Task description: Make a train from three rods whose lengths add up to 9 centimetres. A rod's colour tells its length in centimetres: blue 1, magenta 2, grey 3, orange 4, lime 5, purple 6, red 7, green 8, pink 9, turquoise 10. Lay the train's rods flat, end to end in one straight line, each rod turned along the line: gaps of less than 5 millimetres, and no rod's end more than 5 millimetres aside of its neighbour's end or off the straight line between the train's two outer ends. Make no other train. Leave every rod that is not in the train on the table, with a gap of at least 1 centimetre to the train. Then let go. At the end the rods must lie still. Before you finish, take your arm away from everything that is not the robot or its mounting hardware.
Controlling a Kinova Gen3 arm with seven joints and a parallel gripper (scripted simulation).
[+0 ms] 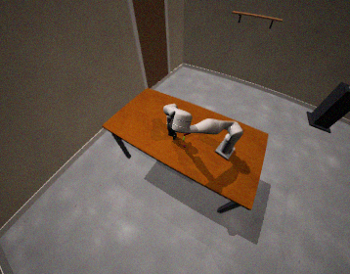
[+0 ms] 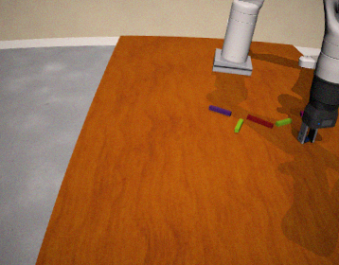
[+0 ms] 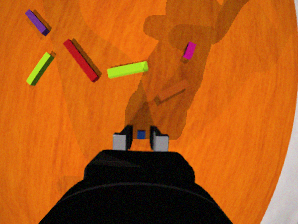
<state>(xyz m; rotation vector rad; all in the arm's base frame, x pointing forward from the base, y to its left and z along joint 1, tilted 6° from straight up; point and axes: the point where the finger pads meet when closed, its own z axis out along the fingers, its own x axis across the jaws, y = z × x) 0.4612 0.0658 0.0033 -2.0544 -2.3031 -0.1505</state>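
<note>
My gripper (image 3: 141, 133) (image 2: 308, 141) points down, partly open, with space on both sides of a small blue rod (image 3: 141, 134) between its fingertips. In the wrist view, an orange rod (image 3: 171, 92) lies in shadow ahead and right of the fingers, slanted. A magenta rod (image 3: 189, 50) lies beyond it. A lime rod (image 3: 127, 70) (image 2: 283, 122) lies ahead-left, its end near a slanted red rod (image 3: 81, 60) (image 2: 259, 121). A second lime rod (image 3: 40, 69) (image 2: 239, 125) and a purple rod (image 3: 37, 22) (image 2: 220, 111) lie further left. The orange rod is hard to make out in the exterior view.
The rods lie on the orange-brown wooden table (image 2: 150, 180) (image 1: 135, 113). The arm's base (image 2: 232, 66) (image 1: 225, 152) stands on it. Arm shadows fall over the table around the gripper and over the orange and magenta rods.
</note>
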